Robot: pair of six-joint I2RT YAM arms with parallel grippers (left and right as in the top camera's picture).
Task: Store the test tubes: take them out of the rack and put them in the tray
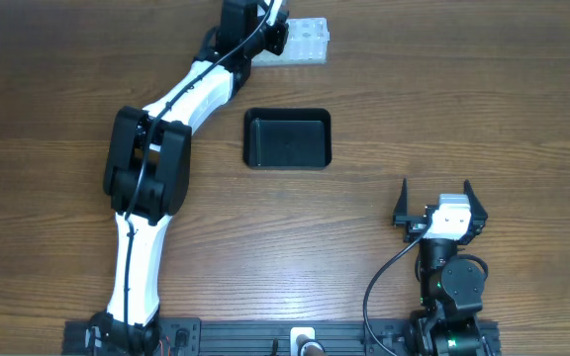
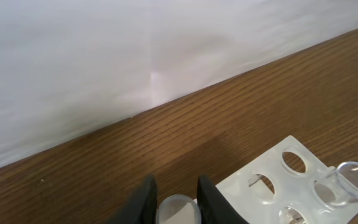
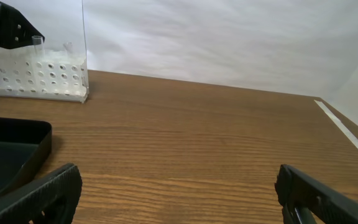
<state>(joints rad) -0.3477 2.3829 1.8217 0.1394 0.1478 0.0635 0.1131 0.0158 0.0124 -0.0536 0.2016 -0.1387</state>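
Observation:
The white rack [image 1: 308, 42] stands at the table's far edge. My left gripper [image 1: 261, 28] hangs at its left end. In the left wrist view its fingers [image 2: 144, 200] are around a clear test tube [image 2: 178, 208], whose rim shows between them; the tube's lower part is hidden. Beside it is the rack's holed top [image 2: 272, 186], with another clear tube [image 2: 353, 180] standing in a hole. The black tray [image 1: 287, 138] lies mid-table in front of the rack. My right gripper [image 1: 433, 205] rests open near the table's front right, holding nothing; its view shows the rack [image 3: 39, 76] and tray [image 3: 11, 152].
A white wall [image 2: 104, 62] rises just behind the rack. Bare wooden tabletop [image 1: 483, 109] spreads right of the tray and between the tray and my right gripper. The left arm's dark elbow [image 1: 148, 163] stands left of the tray.

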